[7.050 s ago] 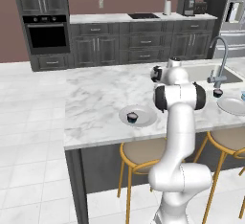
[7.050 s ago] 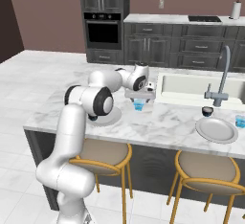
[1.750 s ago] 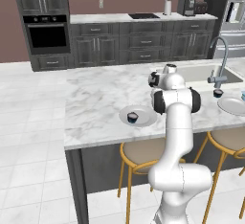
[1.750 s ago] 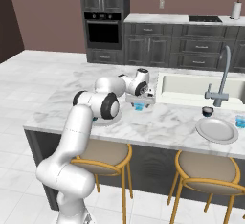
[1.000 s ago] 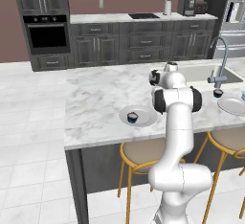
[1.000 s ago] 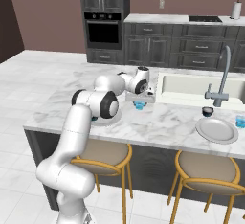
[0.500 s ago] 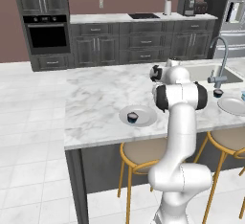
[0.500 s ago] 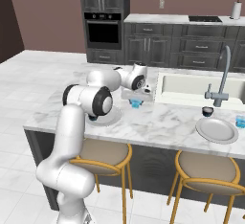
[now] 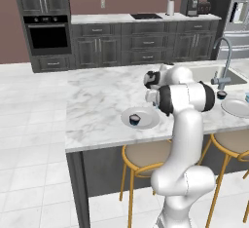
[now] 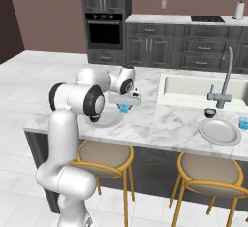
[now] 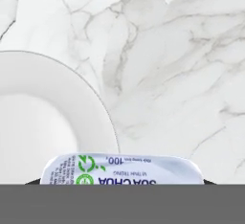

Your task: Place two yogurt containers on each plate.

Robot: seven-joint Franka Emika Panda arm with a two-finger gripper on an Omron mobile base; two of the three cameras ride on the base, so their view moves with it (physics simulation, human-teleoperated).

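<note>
The end effector is clamped on a light-blue yogurt cup at frame center, lifted off the tabletop to join 1 dark cup on the near plate.

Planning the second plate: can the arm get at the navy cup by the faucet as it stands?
Probably not yet: the gripper is shut on the blue cup beside the near plate. The navy cup itself stands unblocked.

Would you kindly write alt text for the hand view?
Looking down on a marble counter, a light blue yogurt container with a printed lid sits at the bottom edge, in the shut gripper. The rim of a white plate curves in from the left.
</note>
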